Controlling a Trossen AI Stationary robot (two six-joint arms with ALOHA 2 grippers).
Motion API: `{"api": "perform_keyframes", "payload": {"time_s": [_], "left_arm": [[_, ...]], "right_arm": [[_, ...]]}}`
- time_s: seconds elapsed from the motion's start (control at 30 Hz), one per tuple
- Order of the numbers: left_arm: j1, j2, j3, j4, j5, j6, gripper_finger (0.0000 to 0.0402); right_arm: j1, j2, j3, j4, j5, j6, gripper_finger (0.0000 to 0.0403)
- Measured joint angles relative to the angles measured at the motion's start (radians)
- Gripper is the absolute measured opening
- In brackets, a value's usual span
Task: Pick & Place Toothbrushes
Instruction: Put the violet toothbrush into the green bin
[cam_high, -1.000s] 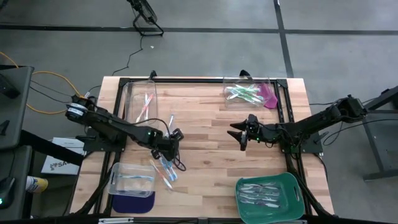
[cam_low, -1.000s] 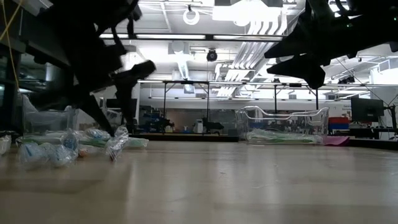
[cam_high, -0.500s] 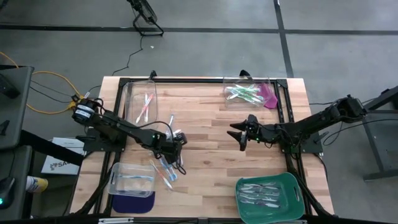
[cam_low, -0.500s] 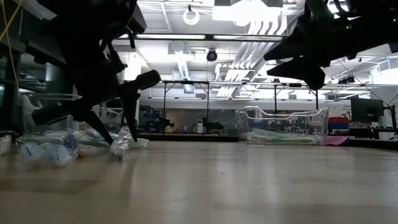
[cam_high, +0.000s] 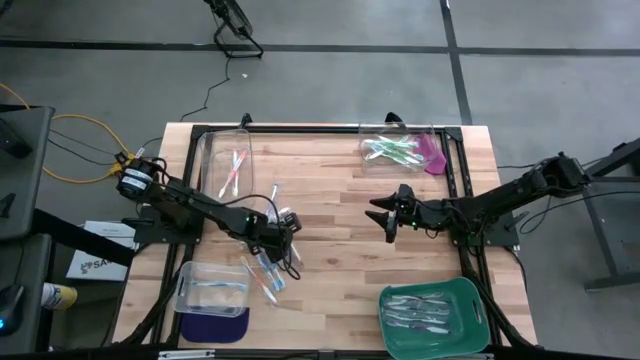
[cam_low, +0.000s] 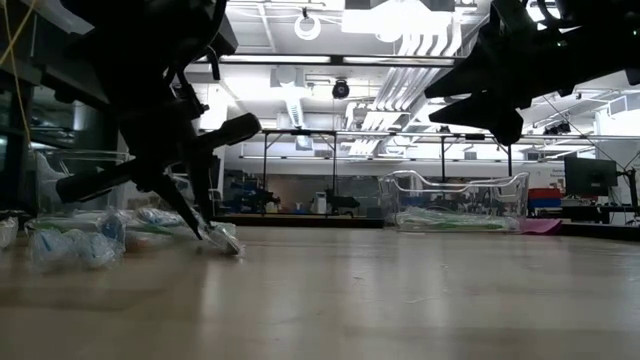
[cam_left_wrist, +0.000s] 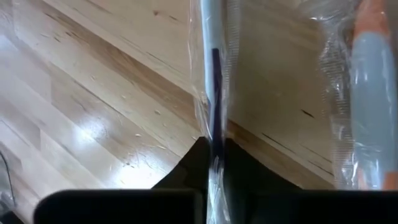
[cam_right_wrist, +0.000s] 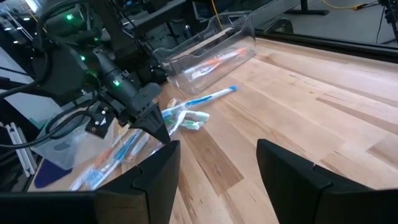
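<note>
Toothbrushes (cam_high: 268, 272) heaped loose on the tabletop (cam_high: 340, 190) near its left front, beside a clear bin (cam_high: 212, 288), others already sorted into bins and the green tray (cam_high: 432, 312). Left pincer (cam_high: 288, 232) down at the heap's edge, clamped on one wrapped brush (cam_left_wrist: 214, 93), likely for lifting clear. Right pincer (cam_high: 388, 212) parked open mid-table, well apart, waiting.

Layout from above. Four containers occupied the desk (cam_high: 340, 190): one bin (cam_high: 224, 160) at the far left corner, another bin (cam_high: 398, 148) at the far right edge, a third bin (cam_high: 212, 288) at the near left corner and a tray (cam_high: 432, 318) at the near right corner, each holding toothbrushes. Loose toothbrushes (cam_high: 268, 272) lay just right of the near-left bin. The left claw (cam_high: 288, 233) was beside this pile; the right claw (cam_high: 388, 212) stood right of centre.
</note>
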Motion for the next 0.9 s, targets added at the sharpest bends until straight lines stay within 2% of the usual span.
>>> {"api": "perform_keyframes", "payload": {"time_s": [0.13, 0.3, 0.6, 0.9], "left_arm": [[0.0, 0.0, 0.0, 0.0, 0.0, -0.003, 0.003], [0.0, 0.0, 0.031, -0.013, 0.0, -0.005, 0.0009], [-0.022, 0.0, 0.12, -0.007, 0.022, -0.01, 0.0009], [-0.048, 0.0, 0.175, 0.002, -0.165, 0.02, 0.0008]], "right_arm": [[0.0, 0.0, 0.0, 0.0, 0.0, 0.0, 0.0205], [0.0, 0.0, 0.0, -0.005, 0.0, 0.0, 0.0205], [0.0, 0.0, 0.0, -0.008, 0.0, 0.002, 0.0205], [0.0, 0.005, 0.0, -0.008, 0.0, 0.003, 0.0205]]}}
